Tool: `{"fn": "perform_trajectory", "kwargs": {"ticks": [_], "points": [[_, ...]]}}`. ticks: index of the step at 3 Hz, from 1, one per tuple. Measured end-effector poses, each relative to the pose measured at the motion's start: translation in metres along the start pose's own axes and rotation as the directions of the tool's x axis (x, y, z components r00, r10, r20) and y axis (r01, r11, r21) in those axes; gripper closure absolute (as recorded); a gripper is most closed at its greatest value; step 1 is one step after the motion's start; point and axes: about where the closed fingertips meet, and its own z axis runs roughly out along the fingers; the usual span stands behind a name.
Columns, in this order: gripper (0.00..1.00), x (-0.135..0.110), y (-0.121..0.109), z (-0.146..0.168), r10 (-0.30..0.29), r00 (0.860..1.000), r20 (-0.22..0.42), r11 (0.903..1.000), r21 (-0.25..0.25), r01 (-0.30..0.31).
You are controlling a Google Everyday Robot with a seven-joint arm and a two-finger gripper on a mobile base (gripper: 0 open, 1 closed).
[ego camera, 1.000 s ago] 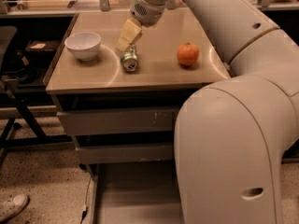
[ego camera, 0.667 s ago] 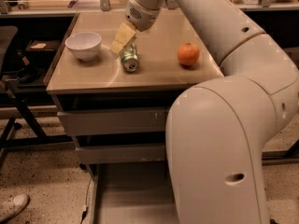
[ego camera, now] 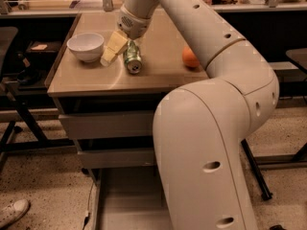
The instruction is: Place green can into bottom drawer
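The green can (ego camera: 133, 59) lies on its side on the tan tabletop (ego camera: 158, 75), between the bowl and the orange. My gripper (ego camera: 122, 56) hangs from the white arm right at the can, open. Its cream finger (ego camera: 112, 48) slants down just left of the can; the other finger is hidden behind the can. The bottom drawer (ego camera: 125, 202) is pulled out below the two shut grey drawers, and its flat floor shows, partly hidden by my arm's big white link.
A white bowl (ego camera: 85, 46) stands left of the can. An orange (ego camera: 190, 57) sits to the right, partly behind my arm. A dark chair frame (ego camera: 14, 109) stands at the left. A white shoe (ego camera: 13, 212) is on the speckled floor.
The cream finger has moved down and left, from above the can to beside its left flank. The can has stayed in place. My arm fills less of the right side.
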Motion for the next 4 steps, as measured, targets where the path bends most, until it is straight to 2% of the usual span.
{"fn": "perform_trajectory", "kwargs": {"ticks": [1,2,4], "points": [[0.0,-0.004,-0.003,0.006,0.004,1.0,0.001,1.0,0.002,-0.004],[0.0,0.001,-0.017,0.011,0.04,0.999,0.005,0.999,0.02,-0.04],[0.0,0.02,-0.04,0.03,0.121,0.993,0.004,0.9924,0.018,-0.121]]}}
